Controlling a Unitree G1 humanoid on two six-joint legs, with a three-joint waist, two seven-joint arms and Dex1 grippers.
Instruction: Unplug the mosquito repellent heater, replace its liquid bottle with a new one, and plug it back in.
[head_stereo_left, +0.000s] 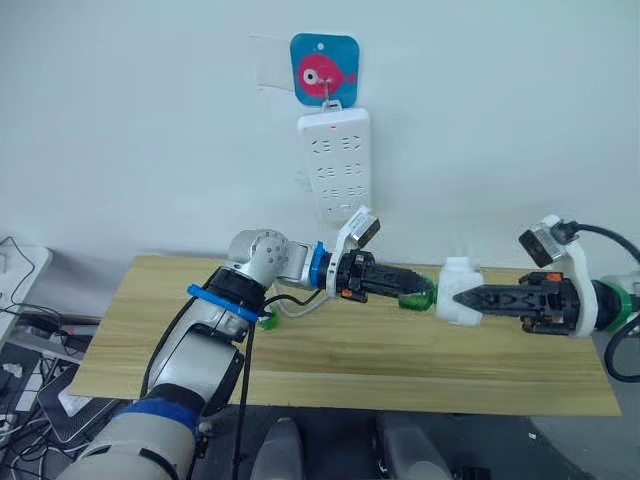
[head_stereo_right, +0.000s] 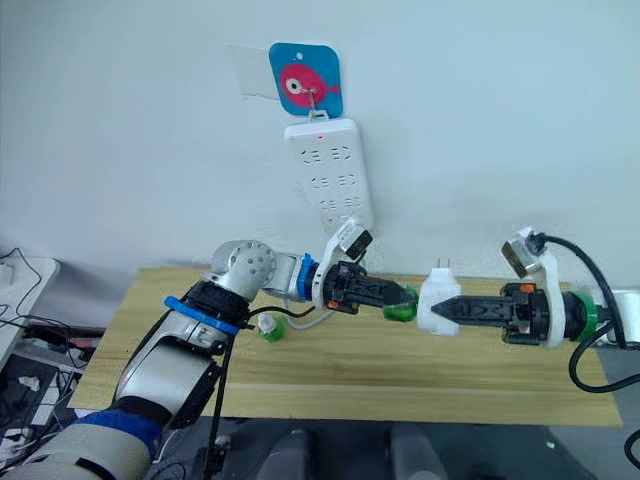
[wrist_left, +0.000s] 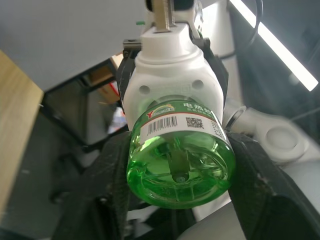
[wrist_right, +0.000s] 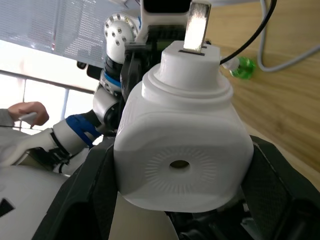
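Above the wooden surface (head_stereo_left: 350, 370), the right gripper (head_stereo_left: 462, 298) clamps the mosquito repellent heater (head_stereo_left: 458, 291) while the left gripper (head_stereo_left: 424, 290) clamps its green bottle (head_stereo_left: 418, 296), both aligned on one horizontal axis.

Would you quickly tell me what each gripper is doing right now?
Left gripper: closed on the green translucent liquid bottle.
Right gripper: closed on the small white rounded plastic mosquito repellent heater.

White mosquito repellent heater (head_stereo_left: 460, 291), clear green liquid bottle (wrist_left: 181, 162) (white barcode label), pale wood-grain worktop (head_stereo_left: 350, 375), white power strip (head_stereo_left: 336, 160).
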